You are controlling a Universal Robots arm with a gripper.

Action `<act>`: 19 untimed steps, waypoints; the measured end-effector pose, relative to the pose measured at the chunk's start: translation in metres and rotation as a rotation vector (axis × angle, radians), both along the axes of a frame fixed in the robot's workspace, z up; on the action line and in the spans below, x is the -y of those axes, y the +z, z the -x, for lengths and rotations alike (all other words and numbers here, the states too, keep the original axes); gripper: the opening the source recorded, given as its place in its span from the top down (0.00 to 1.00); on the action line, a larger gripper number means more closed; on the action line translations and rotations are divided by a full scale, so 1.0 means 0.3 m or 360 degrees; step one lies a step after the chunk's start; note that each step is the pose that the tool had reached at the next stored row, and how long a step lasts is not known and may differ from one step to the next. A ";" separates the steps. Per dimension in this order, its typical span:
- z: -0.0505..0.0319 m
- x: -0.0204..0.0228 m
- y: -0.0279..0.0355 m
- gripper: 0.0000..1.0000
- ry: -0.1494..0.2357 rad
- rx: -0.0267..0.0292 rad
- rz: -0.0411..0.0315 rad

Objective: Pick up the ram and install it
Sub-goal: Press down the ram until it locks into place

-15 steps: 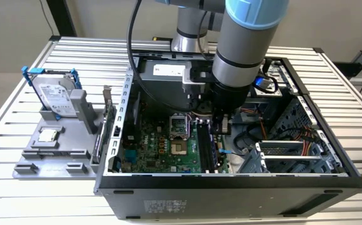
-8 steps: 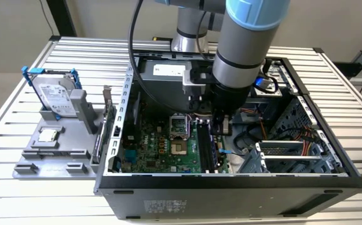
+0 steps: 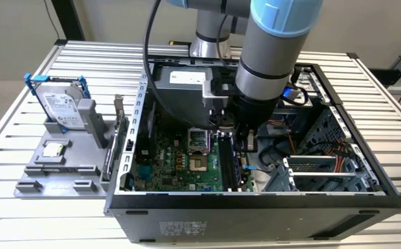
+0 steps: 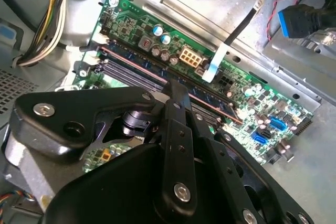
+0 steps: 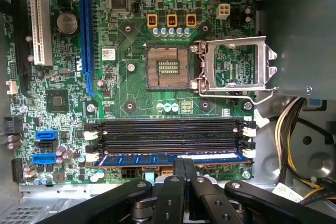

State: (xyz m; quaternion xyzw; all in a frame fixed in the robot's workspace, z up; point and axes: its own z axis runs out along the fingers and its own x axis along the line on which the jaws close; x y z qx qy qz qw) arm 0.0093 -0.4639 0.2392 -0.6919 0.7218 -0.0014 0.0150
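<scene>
Gripper [image 5: 184,167]: black, matte, jointed link fingers w/ silver screws; reaches down into the open PC case [image 3: 366,197] over the memory slots; fingers drawn together, tips at the top edge of the ram [image 5: 157,158].

Ram: thin flat blue stick, long and narrow; sits in the memory slot nearest the board edge, parallel to the black slots [image 5: 168,135]; in the first wrist view it lies lengthwise in that slot w/ white latches at both ends; whether fully seated, cannot tell.

Motherboard [image 5: 131,87]: green, densely populated; bare square CPU socket [image 5: 167,67] w/ metal retention frame hinged open beside it; blue and white long expansion slots; small blue ports at one corner.

Exterior view adds: arm [image 3: 270,62], grey cylindrical w/ pale blue joint cap, descending into the case; grey plastic fixture [image 3: 61,171] on the slatted aluminium table [image 3: 20,124], to the exterior view's left of the case; on it, silver hard drive [image 3: 60,106] standing upright in blue brackets; small square CPU chip [image 3: 52,150] lying flat in front of the drive.

Second wrist view adds: slots seen obliquely past the gripper [image 4: 173,90]; black cable [image 4: 212,66] w/ white and pale-blue end tab reaching over the board's edge; yellow/black wire bundle [image 4: 47,19]; blue plug [image 4: 302,19] on black cable; perforated bare-metal chassis floor.
</scene>
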 end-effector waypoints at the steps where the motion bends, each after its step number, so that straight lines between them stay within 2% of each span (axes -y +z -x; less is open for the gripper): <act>1: 0.000 0.001 -0.002 1.00 0.0002 0.00000 0.0000; 19: -0.001 0.008 -0.005 1.00 0.0003 -0.00027 0.0000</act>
